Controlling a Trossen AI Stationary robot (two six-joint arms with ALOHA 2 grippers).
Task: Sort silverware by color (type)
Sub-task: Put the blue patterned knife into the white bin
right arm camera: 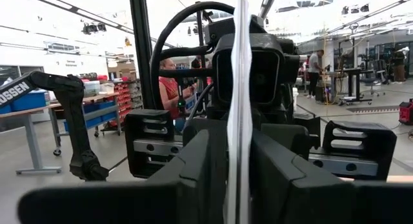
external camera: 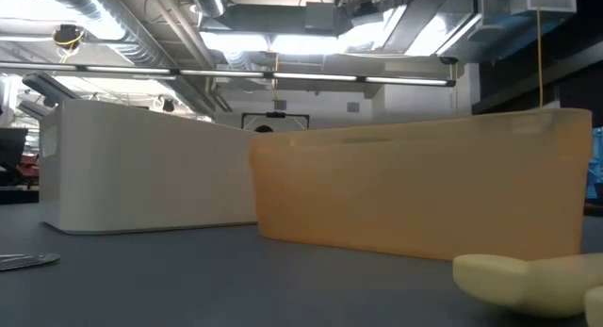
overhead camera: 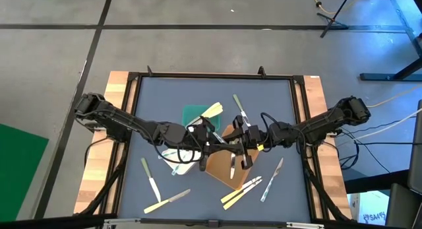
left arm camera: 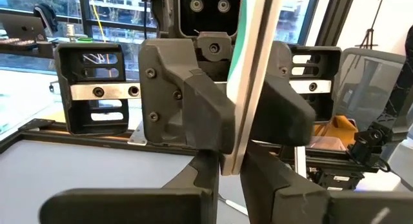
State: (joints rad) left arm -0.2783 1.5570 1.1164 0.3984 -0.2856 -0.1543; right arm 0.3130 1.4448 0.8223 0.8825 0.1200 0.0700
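Grippers meet mid-table, left gripper [left arm camera: 233, 161] and right gripper [right arm camera: 240, 179] jaws both pinching one utensil [right arm camera: 240, 88].

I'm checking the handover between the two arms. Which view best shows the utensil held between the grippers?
The left wrist view: the white-and-teal-handled utensil stands full length, pinched between the left gripper fingers. The right wrist view shows it edge-on at the right gripper. The high view hides it among the arms; the low view misses it.
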